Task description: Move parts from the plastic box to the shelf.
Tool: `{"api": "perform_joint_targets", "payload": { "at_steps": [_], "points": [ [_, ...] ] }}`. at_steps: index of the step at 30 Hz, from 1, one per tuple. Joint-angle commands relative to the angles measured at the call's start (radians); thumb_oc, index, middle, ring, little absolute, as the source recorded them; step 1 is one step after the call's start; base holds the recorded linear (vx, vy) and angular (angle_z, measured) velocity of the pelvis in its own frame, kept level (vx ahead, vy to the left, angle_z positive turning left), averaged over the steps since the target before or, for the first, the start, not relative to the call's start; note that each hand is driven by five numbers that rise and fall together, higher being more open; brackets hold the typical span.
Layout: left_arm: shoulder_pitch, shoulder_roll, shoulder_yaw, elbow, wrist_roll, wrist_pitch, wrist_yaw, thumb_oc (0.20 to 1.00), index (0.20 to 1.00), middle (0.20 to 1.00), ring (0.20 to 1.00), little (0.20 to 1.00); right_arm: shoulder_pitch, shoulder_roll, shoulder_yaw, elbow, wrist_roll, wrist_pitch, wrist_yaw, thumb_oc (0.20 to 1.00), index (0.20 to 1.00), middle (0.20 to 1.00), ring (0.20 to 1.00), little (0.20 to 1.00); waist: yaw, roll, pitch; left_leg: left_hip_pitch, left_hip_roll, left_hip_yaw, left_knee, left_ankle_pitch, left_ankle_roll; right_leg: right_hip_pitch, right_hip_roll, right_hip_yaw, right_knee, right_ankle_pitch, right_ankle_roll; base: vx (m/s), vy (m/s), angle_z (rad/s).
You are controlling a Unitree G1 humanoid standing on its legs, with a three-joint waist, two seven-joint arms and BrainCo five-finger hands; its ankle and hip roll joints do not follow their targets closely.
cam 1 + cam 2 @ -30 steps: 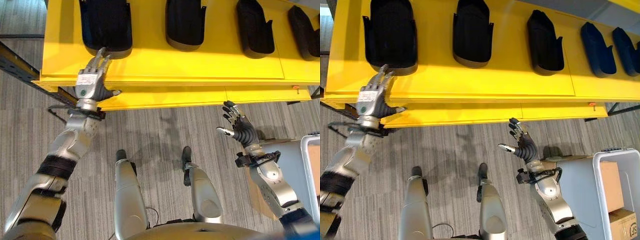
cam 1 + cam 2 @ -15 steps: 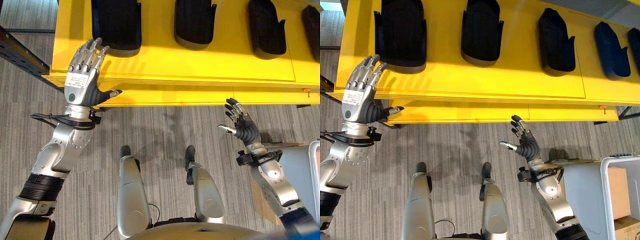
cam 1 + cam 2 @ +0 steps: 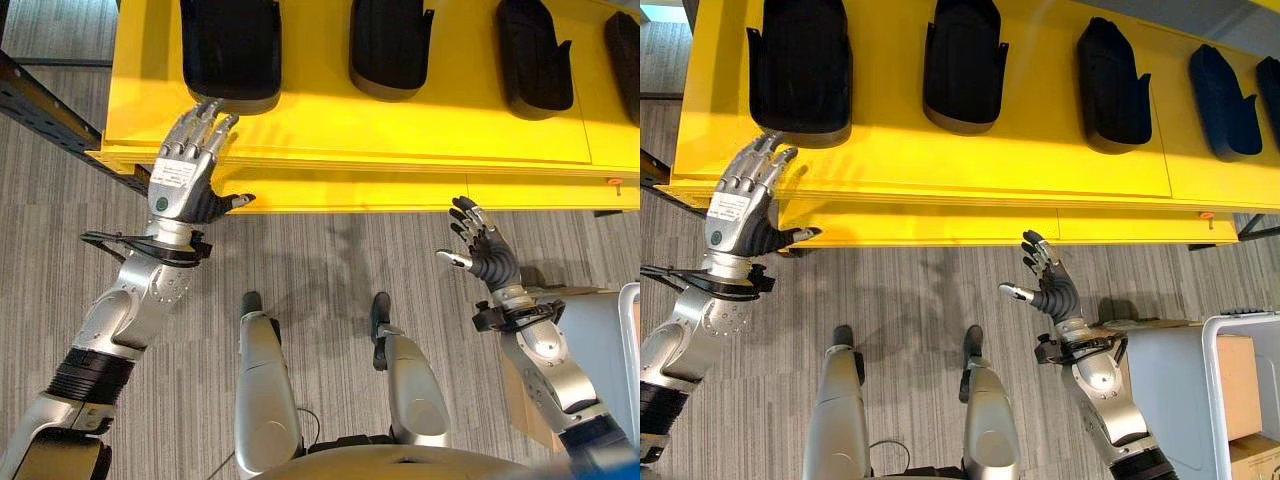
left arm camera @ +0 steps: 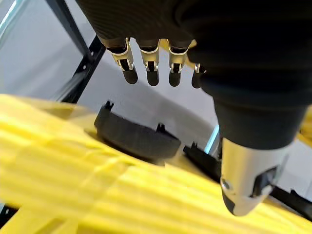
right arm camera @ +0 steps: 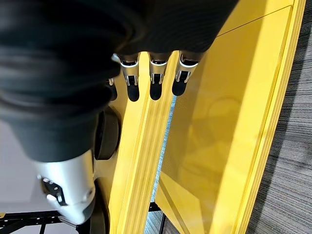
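grey striped carpet [image 3: 330,260] runs under a glossy yellow shelf [image 3: 400,130] that carries a row of black moulded parts [image 3: 232,45], rounded at the near end. left hand [image 3: 185,175] hovers over the shelf's front edge, fingers straight, empty. right hand [image 3: 480,250] hangs above the carpet, fingers spread, empty. pale plastic box [image 3: 1230,390] stands at right, holding cardboard cartons [image 3: 1230,370].

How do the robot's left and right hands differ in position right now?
The left hand reaches over the front edge of the yellow shelf, just short of a black moulded part. The right hand hangs lower, over the grey floor, clear of the shelf. Both are open and hold nothing.
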Motion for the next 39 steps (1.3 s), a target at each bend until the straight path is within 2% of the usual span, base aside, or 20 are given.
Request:
{"api": "perform_joint_targets", "payload": {
  "at_steps": [1, 11, 25, 39],
  "points": [
    [0.001, -0.011, -0.041, 0.031, -0.010, -0.014, -0.004, 1.000, 1.000, 1.000, 1.000, 1.000, 0.006, -0.020, -0.062, -0.084, -0.022, -0.061, -0.016, 1.000, 1.000, 1.000, 1.000, 1.000, -0.008, 0.014, -0.037, 0.051, 0.007, 0.055, -0.157, 0.111, 0.017, -0.001, -0.045, 0.019, 0.143, -0.077, -0.011, 0.00, 0.000, 0.00],
    [-0.055, -0.042, -0.109, 0.134, -0.011, 0.010, -0.024, 1.000, 1.000, 1.000, 1.000, 1.000, 0.000, -0.021, -0.055, -0.076, -0.027, -0.056, -0.019, 1.000, 1.000, 1.000, 1.000, 1.000, -0.012, 0.008, -0.032, 0.044, 0.008, 0.056, -0.150, 0.112, 0.019, -0.009, -0.044, 0.023, 0.150, -0.078, -0.011, 0.00, 0.000, 0.00],
    [-0.220, -0.067, -0.177, 0.318, -0.010, 0.065, 0.023, 1.000, 1.000, 1.000, 1.000, 1.000, -0.011, -0.035, -0.048, -0.072, -0.022, -0.056, -0.022, 1.000, 1.000, 1.000, 1.000, 1.000, -0.026, -0.001, -0.030, 0.035, 0.011, 0.059, -0.136, 0.110, 0.017, -0.026, -0.041, 0.029, 0.167, -0.083, -0.012, 0.00, 0.000, 0.00],
    [-0.282, -0.078, -0.216, 0.432, -0.015, 0.097, 0.021, 1.000, 1.000, 1.000, 1.000, 1.000, 0.003, -0.048, -0.048, -0.073, -0.017, -0.052, -0.012, 1.000, 1.000, 1.000, 1.000, 1.000, -0.037, -0.001, -0.031, 0.027, 0.012, 0.063, -0.117, 0.105, 0.014, -0.045, -0.040, 0.039, 0.200, -0.099, -0.015, 0.00, 0.006, -0.02]
  ]
}}
